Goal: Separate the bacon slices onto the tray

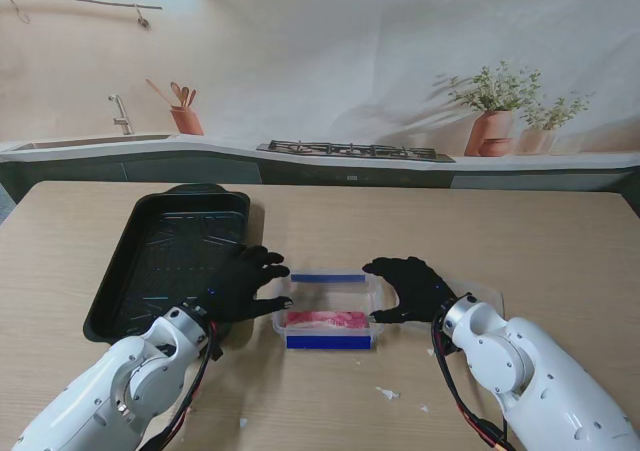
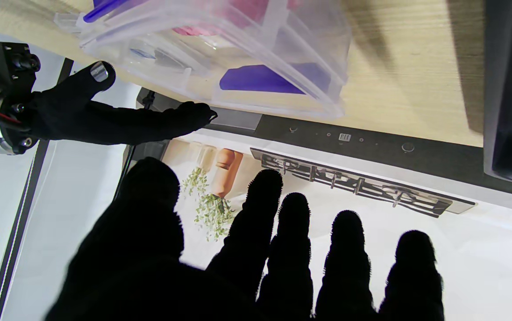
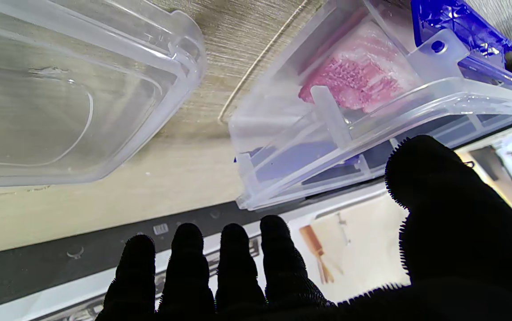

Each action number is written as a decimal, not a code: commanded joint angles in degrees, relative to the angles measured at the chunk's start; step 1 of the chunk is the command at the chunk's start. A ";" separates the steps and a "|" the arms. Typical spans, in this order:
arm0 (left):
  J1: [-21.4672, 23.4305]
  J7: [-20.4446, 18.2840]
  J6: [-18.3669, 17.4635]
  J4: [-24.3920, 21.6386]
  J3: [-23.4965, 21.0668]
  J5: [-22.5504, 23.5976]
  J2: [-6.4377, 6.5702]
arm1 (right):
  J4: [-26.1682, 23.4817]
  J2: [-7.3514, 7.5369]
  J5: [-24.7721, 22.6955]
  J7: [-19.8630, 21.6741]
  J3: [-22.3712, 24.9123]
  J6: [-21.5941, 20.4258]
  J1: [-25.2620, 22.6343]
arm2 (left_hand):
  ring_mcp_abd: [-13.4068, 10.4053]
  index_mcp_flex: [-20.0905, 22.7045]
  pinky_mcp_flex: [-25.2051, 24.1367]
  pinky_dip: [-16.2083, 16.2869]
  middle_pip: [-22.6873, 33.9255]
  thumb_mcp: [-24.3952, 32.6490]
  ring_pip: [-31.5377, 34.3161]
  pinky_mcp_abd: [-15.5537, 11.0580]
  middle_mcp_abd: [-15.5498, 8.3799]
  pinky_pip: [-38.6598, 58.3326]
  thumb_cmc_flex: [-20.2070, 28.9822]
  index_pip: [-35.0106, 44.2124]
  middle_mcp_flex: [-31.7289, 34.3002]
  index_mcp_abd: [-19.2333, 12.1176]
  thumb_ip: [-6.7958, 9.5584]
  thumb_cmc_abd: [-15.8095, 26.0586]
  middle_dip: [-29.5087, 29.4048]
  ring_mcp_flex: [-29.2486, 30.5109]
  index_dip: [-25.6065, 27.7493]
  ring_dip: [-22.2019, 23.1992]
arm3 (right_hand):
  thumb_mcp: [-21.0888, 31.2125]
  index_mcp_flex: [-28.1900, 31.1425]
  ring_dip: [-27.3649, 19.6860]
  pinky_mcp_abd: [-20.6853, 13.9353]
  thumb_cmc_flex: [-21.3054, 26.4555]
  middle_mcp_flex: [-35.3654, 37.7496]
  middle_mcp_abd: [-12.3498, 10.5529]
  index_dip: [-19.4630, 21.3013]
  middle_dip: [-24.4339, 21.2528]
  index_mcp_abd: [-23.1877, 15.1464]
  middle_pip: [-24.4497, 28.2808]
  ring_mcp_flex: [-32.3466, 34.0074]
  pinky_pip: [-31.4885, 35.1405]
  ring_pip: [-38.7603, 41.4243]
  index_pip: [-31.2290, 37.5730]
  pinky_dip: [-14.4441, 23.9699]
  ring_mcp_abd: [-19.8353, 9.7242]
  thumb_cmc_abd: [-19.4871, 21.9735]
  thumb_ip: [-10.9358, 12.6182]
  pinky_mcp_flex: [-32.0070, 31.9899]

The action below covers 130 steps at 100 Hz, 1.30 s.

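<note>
A clear box (image 1: 328, 316) with blue clips stands open on the table in front of me, and pink bacon slices (image 1: 325, 320) lie stacked inside it. The black tray (image 1: 170, 256) lies to its left, with nothing on it. My left hand (image 1: 245, 283), in a black glove, hovers open between tray and box, its fingers spread toward the box's left wall. My right hand (image 1: 408, 286) is open at the box's right end and holds nothing. The right wrist view shows the bacon (image 3: 349, 76) through the box wall (image 3: 282, 147), above my spread fingers (image 3: 233, 263).
The box's clear lid (image 3: 59, 89) lies on the table just right of my right hand, partly hidden by it in the stand view. Small white scraps (image 1: 387, 393) lie near the table's front edge. A printed kitchen backdrop stands behind the table.
</note>
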 commanded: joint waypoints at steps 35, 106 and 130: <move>-1.90 -9.39 -0.25 -5.81 1.71 -7.35 0.04 | -0.27 0.20 -0.91 2.67 -0.58 -0.52 0.04 | 7.01 6.65 3.67 8.97 7.37 8.37 13.49 -0.07 4.26 54.98 -1.17 6.37 12.87 -0.44 1.52 -2.61 5.39 15.91 3.62 9.75 | -2.39 -1.14 0.53 0.16 0.15 -1.29 -0.07 0.05 0.61 1.15 0.08 -1.68 -1.56 0.72 -1.24 -0.34 -1.61 0.40 2.41 -0.67; -16.07 -27.69 22.22 -3.90 16.14 -27.06 0.15 | 0.07 -0.05 -0.61 1.66 -1.38 0.37 0.48 | 9.91 3.99 2.46 6.75 1.97 2.28 6.57 1.56 8.89 49.72 2.01 -0.07 9.20 5.07 2.03 -0.42 2.25 11.83 0.45 7.22 | -2.34 -1.09 0.58 0.26 1.88 -1.28 0.31 0.86 0.70 1.32 0.31 -1.67 -0.75 1.39 -1.21 0.34 -1.60 1.10 2.59 -0.42; -19.44 -27.17 24.20 0.05 20.09 -30.19 -0.85 | 0.18 -0.17 -0.19 1.29 -1.58 0.60 0.49 | 10.75 4.98 2.46 6.62 2.01 2.14 6.79 2.13 9.87 49.62 2.34 -0.80 9.82 6.12 2.14 -0.12 1.70 12.20 -0.03 6.74 | -2.29 -0.56 0.79 0.44 2.45 -0.95 0.46 1.32 2.57 1.19 4.08 -1.61 -0.45 2.10 -0.75 0.59 -1.57 1.48 2.55 -0.12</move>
